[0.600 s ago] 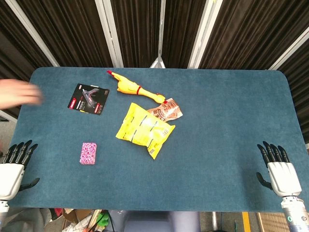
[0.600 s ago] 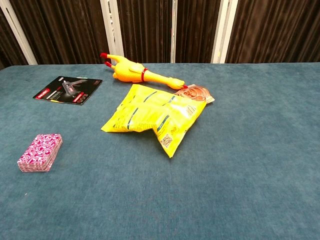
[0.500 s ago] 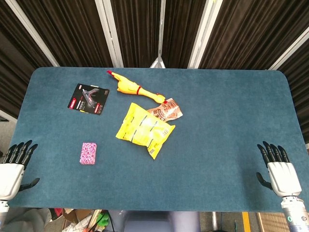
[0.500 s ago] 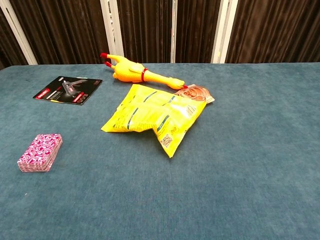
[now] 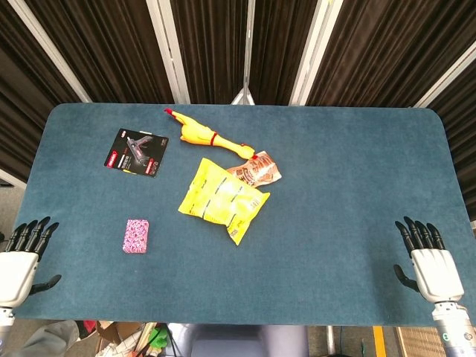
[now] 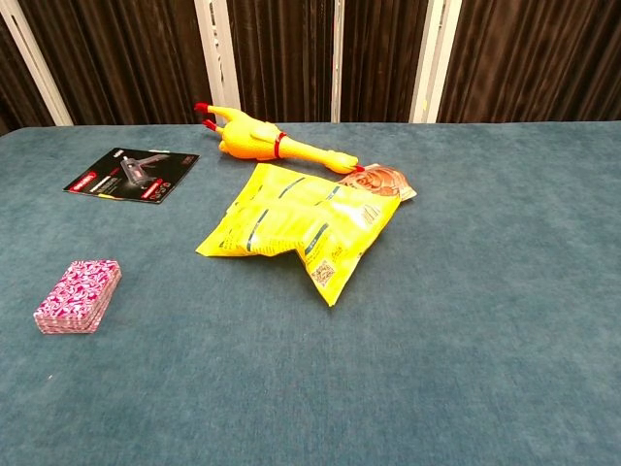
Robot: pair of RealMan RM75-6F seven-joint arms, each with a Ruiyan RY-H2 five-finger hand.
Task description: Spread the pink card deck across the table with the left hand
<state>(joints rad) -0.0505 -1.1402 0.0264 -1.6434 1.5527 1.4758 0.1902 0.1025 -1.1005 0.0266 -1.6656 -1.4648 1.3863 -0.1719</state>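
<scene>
The pink card deck (image 5: 136, 236) (image 6: 79, 296) lies as one neat stack on the blue table (image 5: 342, 186), towards its front left. My left hand (image 5: 21, 256) hovers at the table's front left corner, fingers spread and empty, well to the left of the deck. At the front right corner my right hand (image 5: 428, 260) is spread the same way with nothing in it. The chest view shows neither hand.
A yellow snack bag (image 5: 222, 198) (image 6: 301, 225) lies mid-table with a small brown packet (image 5: 256, 169) behind it. A rubber chicken (image 5: 208, 137) (image 6: 267, 145) and a black product card (image 5: 137, 152) (image 6: 131, 175) lie further back.
A person's blurred hand at the far left edge has left the head view. Both robot hands and the deck stay where they were.
</scene>
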